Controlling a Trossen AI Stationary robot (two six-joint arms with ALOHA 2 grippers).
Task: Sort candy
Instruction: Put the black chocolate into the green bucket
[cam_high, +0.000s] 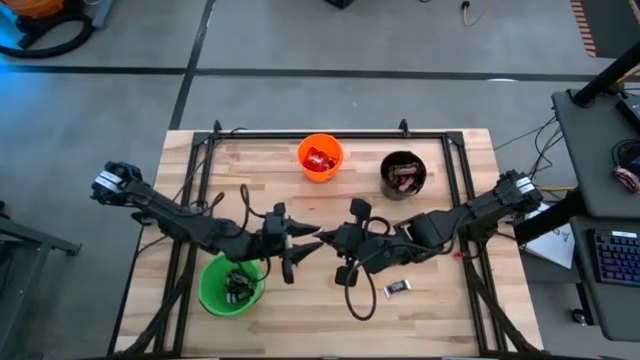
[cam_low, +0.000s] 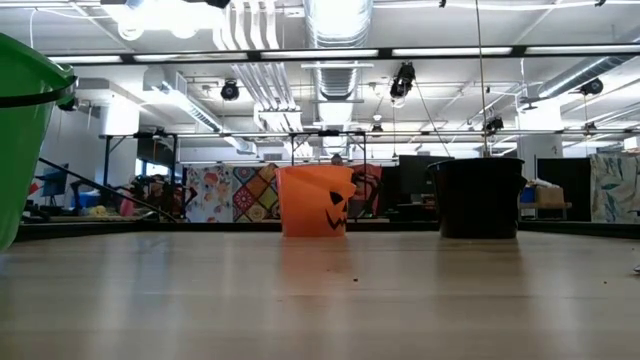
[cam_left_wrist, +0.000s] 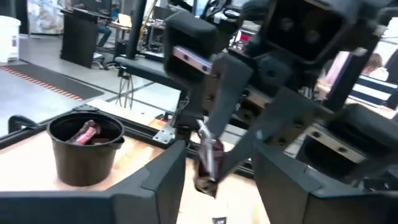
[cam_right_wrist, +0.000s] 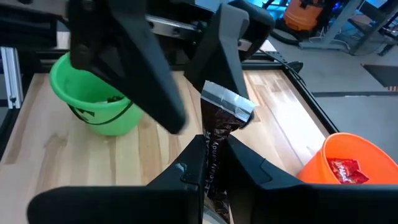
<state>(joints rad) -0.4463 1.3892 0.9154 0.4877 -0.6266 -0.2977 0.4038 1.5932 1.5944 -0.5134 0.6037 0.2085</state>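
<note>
My right gripper (cam_right_wrist: 214, 163) is shut on a dark brown candy bar (cam_right_wrist: 217, 127) above the middle of the table, as the high view shows (cam_high: 333, 241). My left gripper (cam_left_wrist: 214, 190) is open and faces it. Its fingers stand on either side of the bar's free end (cam_left_wrist: 210, 163), and I see no touch. Another dark candy (cam_high: 398, 289) lies flat on the table near the front. The green cup (cam_high: 232, 285) holds dark candy, the orange cup (cam_high: 320, 157) red packets, and the black cup (cam_high: 404, 174) reddish-brown bars. My right gripper pinches the dark brown bar between its two fingers (cam_right_wrist: 186, 174), by the bar's lower part (cam_right_wrist: 213, 177). The fingers come from the table's right and slant slightly down, lying along the bar. The bar's silver crimped end (cam_right_wrist: 229, 102) sticks out past the fingertips, clear of the table.
A black metal frame (cam_high: 330, 135) runs round the wooden table top. In the low view the orange cup (cam_low: 315, 200) and the black cup (cam_low: 478, 197) stand at the far side, and the green cup (cam_low: 25, 130) is close at the left. Bare wood lies at front right.
</note>
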